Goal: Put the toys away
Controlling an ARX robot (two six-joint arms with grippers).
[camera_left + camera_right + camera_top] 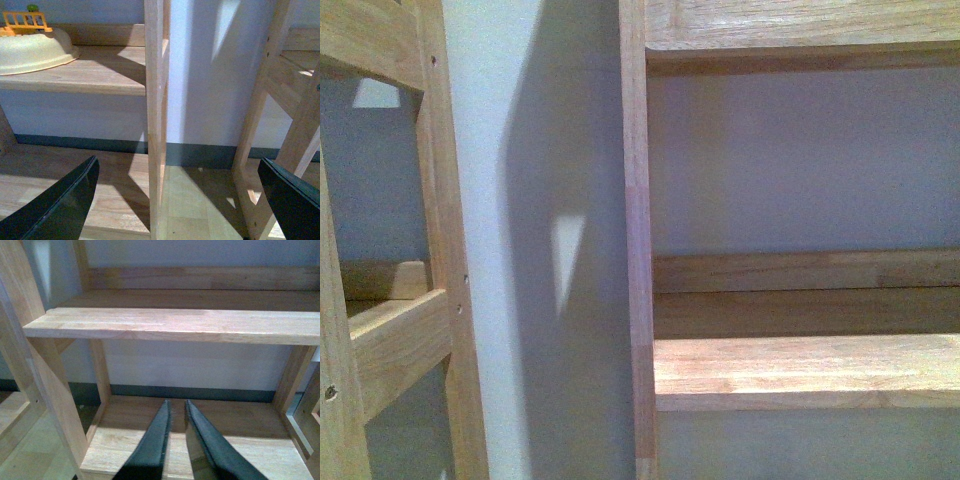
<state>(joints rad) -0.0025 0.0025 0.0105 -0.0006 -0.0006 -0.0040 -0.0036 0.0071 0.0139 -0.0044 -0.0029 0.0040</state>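
Note:
The toys are out of view in all but the left wrist view. In the left wrist view my left gripper (177, 162) is open, its dark fingers (65, 205) spread wide with nothing between them. It hangs above the floor in front of a wooden shelf post (156, 115). My right gripper (177, 403) is shut and holds nothing. It points at the bottom board (240, 440) of a wooden shelf unit, below a bare shelf (175, 325). The front view shows neither arm.
A cream bowl (30, 52) with an orange fence-shaped piece (25, 21) on it sits on a low shelf (95, 75). Two wooden shelf units (800, 370) (390, 330) stand against a pale wall, with a gap (550, 250) between them. Floorboards (195, 200) lie below.

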